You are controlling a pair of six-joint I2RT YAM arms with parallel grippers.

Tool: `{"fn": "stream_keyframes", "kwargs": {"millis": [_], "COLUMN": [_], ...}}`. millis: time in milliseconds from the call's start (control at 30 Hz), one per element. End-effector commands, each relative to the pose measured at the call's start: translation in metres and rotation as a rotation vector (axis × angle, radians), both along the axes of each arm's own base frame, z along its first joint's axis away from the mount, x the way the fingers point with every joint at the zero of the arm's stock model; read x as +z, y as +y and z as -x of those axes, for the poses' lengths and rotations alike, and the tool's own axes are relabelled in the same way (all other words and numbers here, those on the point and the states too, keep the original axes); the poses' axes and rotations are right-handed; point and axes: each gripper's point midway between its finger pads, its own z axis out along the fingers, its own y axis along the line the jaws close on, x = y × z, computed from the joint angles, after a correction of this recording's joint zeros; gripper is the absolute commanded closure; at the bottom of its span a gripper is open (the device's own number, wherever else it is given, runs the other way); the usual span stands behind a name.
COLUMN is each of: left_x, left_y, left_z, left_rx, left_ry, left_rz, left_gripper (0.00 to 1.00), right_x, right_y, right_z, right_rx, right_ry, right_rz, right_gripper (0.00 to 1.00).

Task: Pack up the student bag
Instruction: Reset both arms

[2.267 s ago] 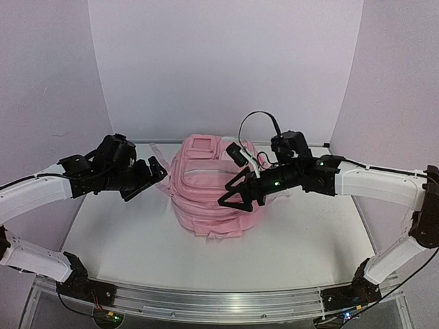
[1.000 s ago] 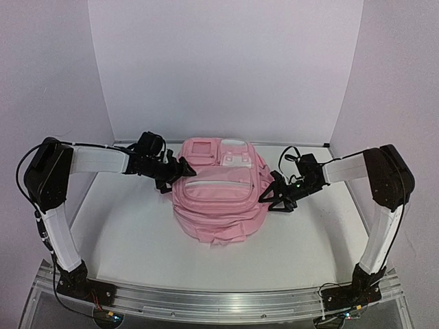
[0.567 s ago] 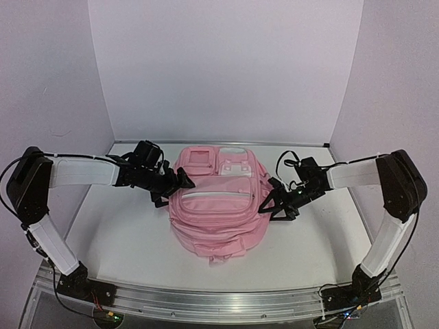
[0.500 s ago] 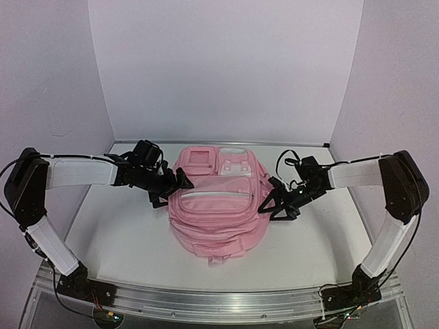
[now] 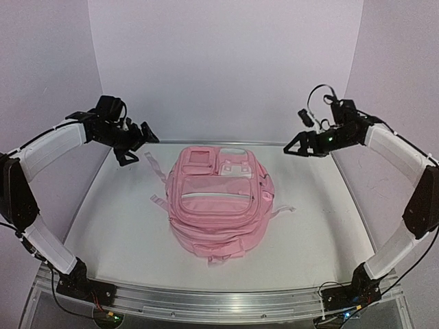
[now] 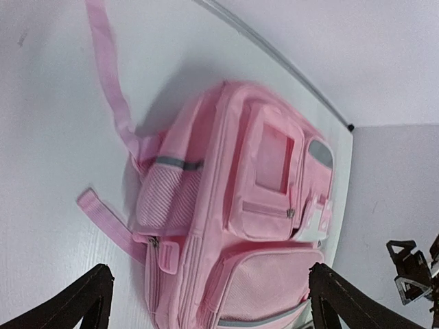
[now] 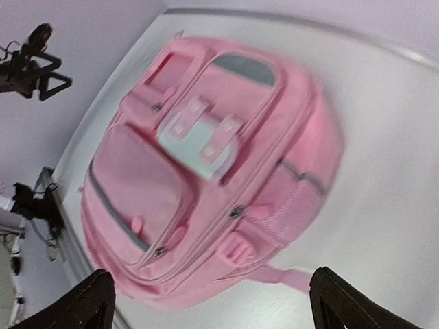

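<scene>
student bag (image 5: pixel 218 199) looks zipped shut, so packing seems done. left gripper (image 5: pixel 136 142) and right gripper (image 5: pixel 294 144) hover well apart from it, jaws spread wide, empty. next probably just park the arms.

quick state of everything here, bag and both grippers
student bag: lying flat on the table, front up, front pockets zipped shut
left gripper: open, empty, in the air apart from the bag
right gripper: open, empty, in the air apart from the bag
</scene>
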Motion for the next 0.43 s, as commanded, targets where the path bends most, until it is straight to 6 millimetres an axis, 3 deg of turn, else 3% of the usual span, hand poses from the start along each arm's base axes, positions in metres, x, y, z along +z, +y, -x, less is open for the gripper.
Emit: {"fn": "stream_keyframes", "kwargs": {"millis": [0,100,200,333,400], "left_x": [0.021,0.012,-0.003,-0.017,-0.017], "left_y": [0.048,0.071,0.081,0.081,0.084], "left_z": [-0.002,-0.006,-0.005,0.001,0.002], "left_rx": [0.032,0.06,0.068,0.049,0.052], "left_ry": [-0.012,0.005,0.037,0.059,0.054], "left_rz": [-0.067,-0.092,-0.119,-0.135,-0.144], "left_gripper": [0.0,0.0,0.0,0.0,0.0], "right_x": [0.026,0.012,-0.013,-0.038,-0.039], "right_y": [-0.055,-0.095,-0.128,-0.143,-0.144], "right_z": [-0.045,-0.061,-0.065,-0.058,-0.056], "right_rx": [-0.138,-0.226,-0.291,-0.312,-0.315], "right_ry": [-0.168,-0.126,-0.07,-0.031,-0.029], "right_rz": [0.149,0.153,0.164,0.197,0.195], "right_gripper": [0.02,0.02,0.02,0.02,0.02]}}
